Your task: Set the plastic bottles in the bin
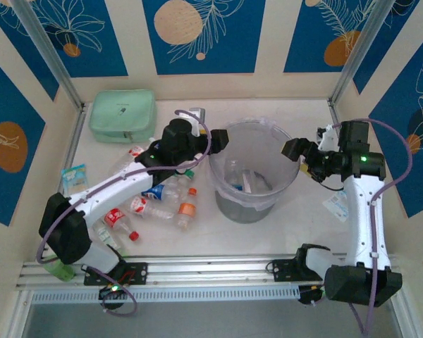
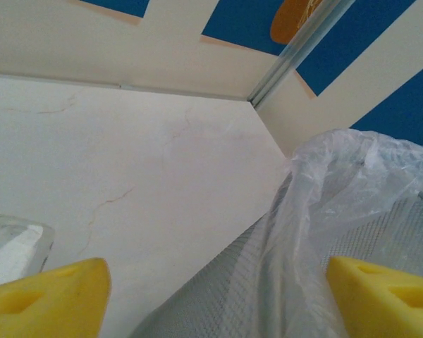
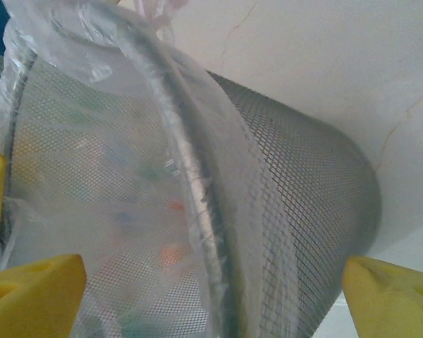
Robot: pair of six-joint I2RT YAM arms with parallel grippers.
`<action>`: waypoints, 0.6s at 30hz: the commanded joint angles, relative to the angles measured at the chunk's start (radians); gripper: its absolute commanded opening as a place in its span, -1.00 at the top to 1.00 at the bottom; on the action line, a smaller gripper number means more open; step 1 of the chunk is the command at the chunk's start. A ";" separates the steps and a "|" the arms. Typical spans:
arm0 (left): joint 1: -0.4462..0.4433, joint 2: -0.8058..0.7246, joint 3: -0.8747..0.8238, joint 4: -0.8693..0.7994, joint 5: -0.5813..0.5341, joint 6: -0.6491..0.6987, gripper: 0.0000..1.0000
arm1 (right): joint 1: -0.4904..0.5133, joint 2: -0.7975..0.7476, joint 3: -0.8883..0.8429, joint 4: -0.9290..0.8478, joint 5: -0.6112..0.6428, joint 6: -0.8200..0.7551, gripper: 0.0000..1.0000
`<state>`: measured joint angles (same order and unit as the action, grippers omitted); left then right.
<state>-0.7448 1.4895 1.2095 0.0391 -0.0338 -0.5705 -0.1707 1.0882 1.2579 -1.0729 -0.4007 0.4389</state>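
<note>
The bin (image 1: 250, 208), a grey mesh bucket lined with a clear bag, stands mid-table with a few plastic bottles (image 1: 243, 179) inside. Several more bottles lie on the table left of it, among them an orange-labelled one (image 1: 187, 208), a red-labelled one (image 1: 149, 206) and a blue-labelled one (image 1: 157, 191). My left gripper (image 1: 217, 141) is open at the bin's left rim; in the left wrist view the left gripper (image 2: 215, 303) has the bagged rim (image 2: 324, 211) between its yellow fingers. My right gripper (image 1: 296, 150) is open at the right rim. In its wrist view the right gripper (image 3: 211, 296) straddles the rim (image 3: 197, 190).
A mint-green pouch (image 1: 122, 115) lies at the back left. A light-blue packet (image 1: 74, 176) sits by the left wall and another packet (image 1: 336, 205) under the right arm. A green cylinder (image 1: 56, 270) stands by the left arm's base.
</note>
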 commanded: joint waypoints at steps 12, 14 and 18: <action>-0.016 -0.190 0.184 -0.305 -0.044 0.301 -1.00 | -0.003 0.024 -0.062 0.102 -0.094 0.029 -0.78; -0.004 -0.218 0.210 -0.372 -0.067 0.340 -1.00 | -0.006 0.018 -0.065 0.102 -0.095 0.030 -0.77; 0.083 -0.196 0.247 -0.466 -0.018 0.322 -0.90 | -0.015 0.006 -0.061 0.115 -0.125 0.044 -0.78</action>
<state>-0.7158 1.2755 1.4368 -0.3099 -0.0589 -0.2806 -0.1757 1.1099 1.2034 -0.9733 -0.4690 0.4644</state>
